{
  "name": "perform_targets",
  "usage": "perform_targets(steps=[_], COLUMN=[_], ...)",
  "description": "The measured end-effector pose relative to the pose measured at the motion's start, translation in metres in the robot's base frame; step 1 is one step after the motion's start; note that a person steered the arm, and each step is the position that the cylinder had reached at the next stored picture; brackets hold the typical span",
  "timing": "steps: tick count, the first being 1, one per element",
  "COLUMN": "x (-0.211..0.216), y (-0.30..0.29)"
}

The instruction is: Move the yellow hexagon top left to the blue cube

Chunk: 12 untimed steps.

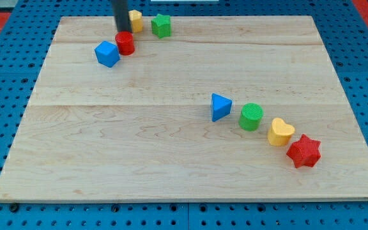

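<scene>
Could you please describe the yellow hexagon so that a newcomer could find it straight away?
Look along the wooden board's top edge, towards the view's left. The yellow hexagon sits there, just right of my tip, with the green star further right. It is the only yellow block up there; the yellow heart lies far off, lower right.

A single camera looks down at a slant from beyond the view's bottom edge of the wooden board (171,160), facing its far edge. It stands near enough that the board nearly fills the frame (blue pegboard (5,76) shows around it).
</scene>
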State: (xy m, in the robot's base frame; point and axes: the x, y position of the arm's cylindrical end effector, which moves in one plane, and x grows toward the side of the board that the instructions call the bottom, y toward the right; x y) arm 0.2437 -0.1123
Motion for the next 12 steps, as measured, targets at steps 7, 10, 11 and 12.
perform_targets(steps=[7, 10, 11, 12], x=[-0.042, -0.037, -0.025, -0.021], y=[0.031, -0.066, -0.087, -0.094])
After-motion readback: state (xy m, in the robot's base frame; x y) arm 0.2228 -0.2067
